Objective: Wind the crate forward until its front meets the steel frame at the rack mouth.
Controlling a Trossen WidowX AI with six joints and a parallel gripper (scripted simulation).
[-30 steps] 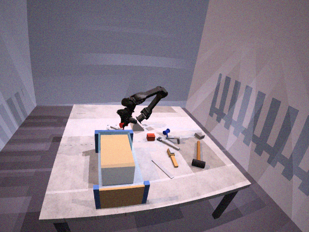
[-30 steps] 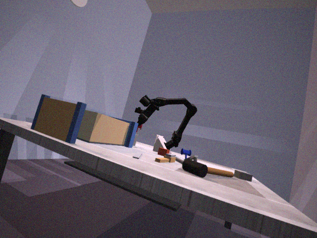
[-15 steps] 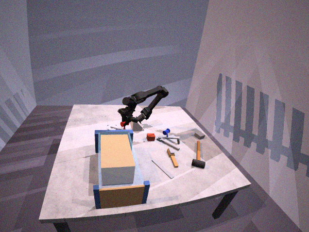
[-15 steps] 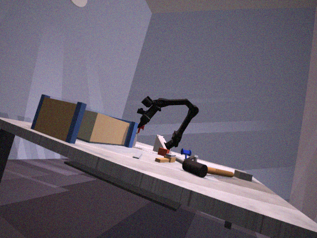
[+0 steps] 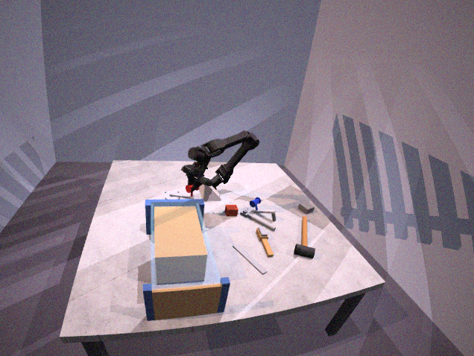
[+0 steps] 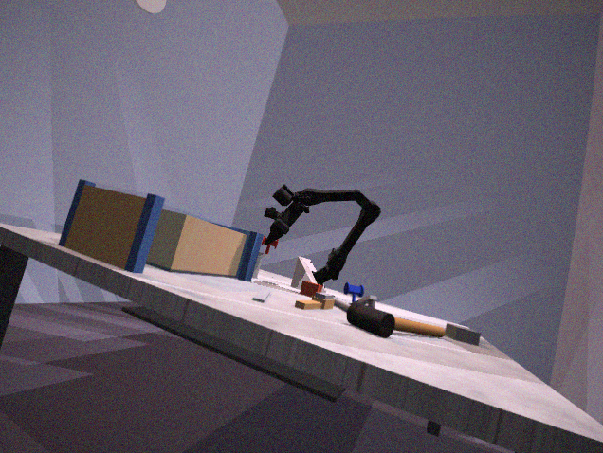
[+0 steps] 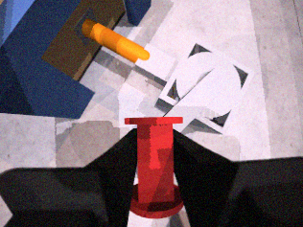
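Observation:
My gripper (image 5: 191, 188) (image 6: 268, 240) (image 7: 151, 132) is shut on a red spool-shaped handle (image 7: 154, 178) with a thin stem hanging below it. It is just beyond the cubby mouth. The pale winch (image 7: 206, 80) lies ahead of the handle in the wrist view; whether the stem's key sits in its hole is hidden. The tan crate (image 5: 178, 233) (image 6: 210, 245) sits flat, as far as I can see, behind the blue frame (image 5: 174, 201) (image 6: 250, 255) (image 7: 29, 71). Any gap between them is unclear. An orange cylinder (image 7: 120, 44) sticks out through the mouth toward the winch.
A blue spool-headed tool (image 5: 254, 202) (image 6: 354, 290) and a red block (image 5: 231, 210) (image 6: 311, 288) are on the bench right of the cubby. A black-headed mallet (image 5: 304, 251) (image 6: 370, 318), grey block (image 5: 305, 208) (image 6: 463, 334), wooden-handled tool (image 5: 266, 246) and thin bar (image 5: 250, 261) lie farther out.

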